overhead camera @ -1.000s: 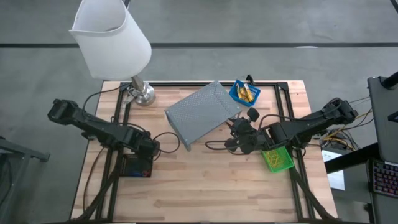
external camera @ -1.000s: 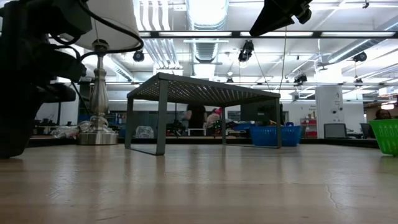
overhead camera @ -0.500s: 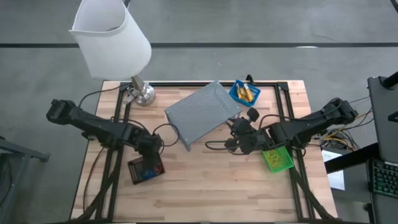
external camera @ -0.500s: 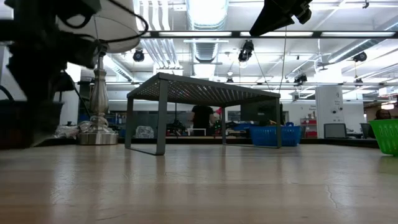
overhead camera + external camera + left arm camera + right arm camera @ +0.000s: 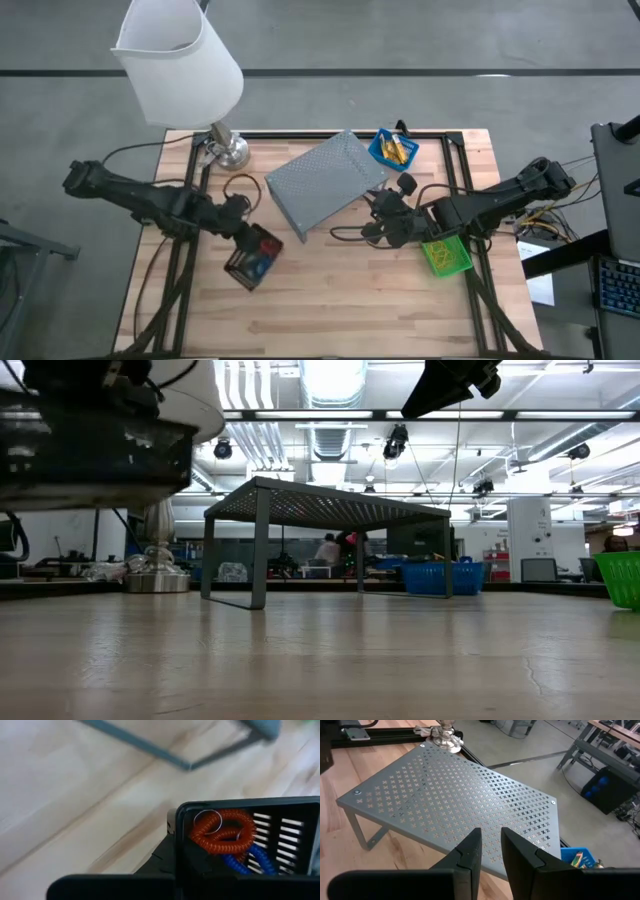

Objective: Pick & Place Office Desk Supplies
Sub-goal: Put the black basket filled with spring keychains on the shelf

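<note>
My left gripper (image 5: 240, 228) is shut on the black bin (image 5: 252, 257), which holds red loops (image 5: 220, 831) and blue loops (image 5: 257, 857). The bin hangs tilted above the left half of the table and shows high up in the low view (image 5: 90, 460). The blue bin (image 5: 393, 148), holding yellow pieces, stands at the far edge. The green bin (image 5: 445, 255) stands at the right. My right gripper (image 5: 490, 851) hovers over the grey perforated shelf (image 5: 325, 183), slightly open, with nothing between its fingers. My left gripper holds the black bin by one side wall at its rim (image 5: 176, 827). One finger (image 5: 157, 862) lies outside the wall and the other seems to be inside. The fingers slant down from the table's left. The bin is lifted clear of the table and tilted.
A white-shaded lamp (image 5: 180, 60) on a metal base (image 5: 228, 150) stands at the far left corner. The grey shelf on legs takes up the far middle of the table. Bare wood lies along the near edge (image 5: 330, 310). Cables trail by both arms.
My left gripper has risen and gone toward the table's right, rolling its wrist. The black bin, which stood on the table, has come up clear of it, turned about and tipped. My right gripper has kept still.
</note>
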### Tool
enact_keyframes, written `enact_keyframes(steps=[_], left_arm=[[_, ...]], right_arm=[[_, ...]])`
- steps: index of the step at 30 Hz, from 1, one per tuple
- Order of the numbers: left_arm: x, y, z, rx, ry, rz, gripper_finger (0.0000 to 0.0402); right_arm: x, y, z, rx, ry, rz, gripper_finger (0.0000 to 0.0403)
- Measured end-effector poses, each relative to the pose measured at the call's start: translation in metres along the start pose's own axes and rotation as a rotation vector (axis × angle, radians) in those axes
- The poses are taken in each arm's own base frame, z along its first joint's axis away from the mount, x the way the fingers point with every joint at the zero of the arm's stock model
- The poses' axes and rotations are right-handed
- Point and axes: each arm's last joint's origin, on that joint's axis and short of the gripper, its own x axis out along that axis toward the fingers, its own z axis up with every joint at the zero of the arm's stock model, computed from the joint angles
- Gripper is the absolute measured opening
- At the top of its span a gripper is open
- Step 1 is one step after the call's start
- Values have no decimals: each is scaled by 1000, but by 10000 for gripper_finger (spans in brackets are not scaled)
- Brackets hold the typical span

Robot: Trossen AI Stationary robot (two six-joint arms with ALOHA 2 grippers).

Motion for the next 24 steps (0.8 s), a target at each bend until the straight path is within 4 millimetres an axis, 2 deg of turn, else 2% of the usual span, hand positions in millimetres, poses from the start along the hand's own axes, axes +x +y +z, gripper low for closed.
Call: enact_keyframes(steps=[7,15,19,24], left_arm=[[-14,-1,6,-223,-127,-44,3],[-35,-13,18,-515,-251,-109,3],[-47,-18,26,-655,-433,-142,3],[-51,-16,32,-845,-642,-175,3]], right_arm=[[0,0,0,0,0,0,68],[0,0,0,0,0,0,68],[0,0,0,0,0,0,68],[0,0,0,0,0,0,68]])
